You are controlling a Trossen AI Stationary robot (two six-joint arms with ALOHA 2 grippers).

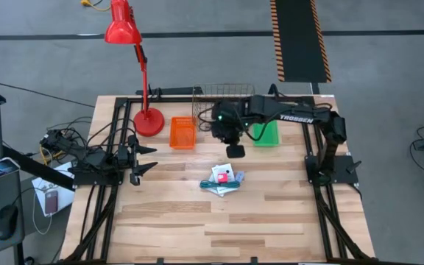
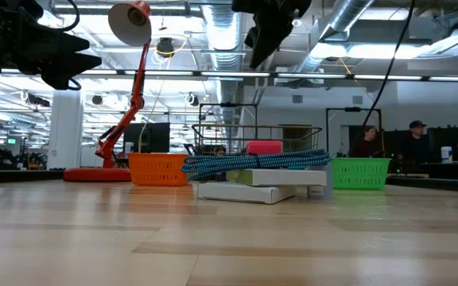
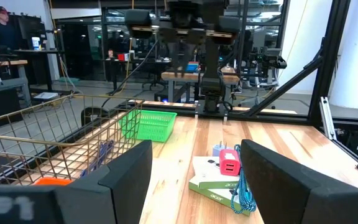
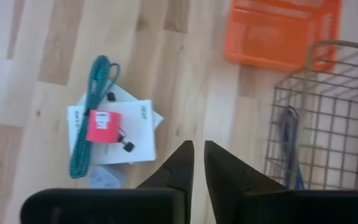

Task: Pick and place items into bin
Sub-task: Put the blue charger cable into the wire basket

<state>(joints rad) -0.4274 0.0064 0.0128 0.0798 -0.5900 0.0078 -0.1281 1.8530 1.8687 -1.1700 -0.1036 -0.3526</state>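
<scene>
The right gripper [image 4: 197, 163], fingers nearly together and empty, hovers at twelve o'clock of the floppy braided teal cable [image 4: 91, 118] on the table; I'd pinch it mid-length.

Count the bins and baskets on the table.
3: orange plastic bin beside the red lamp's base, wire basket behind it at the far edge, green plastic bin on the right.

Bare bench [image 1: 197, 228] lies open toward the near edge; along the far edge stand lamp [image 1: 135, 73], orange bin [image 1: 183, 133], wire basket [image 1: 219, 99] and green bin [image 1: 267, 134].
</scene>
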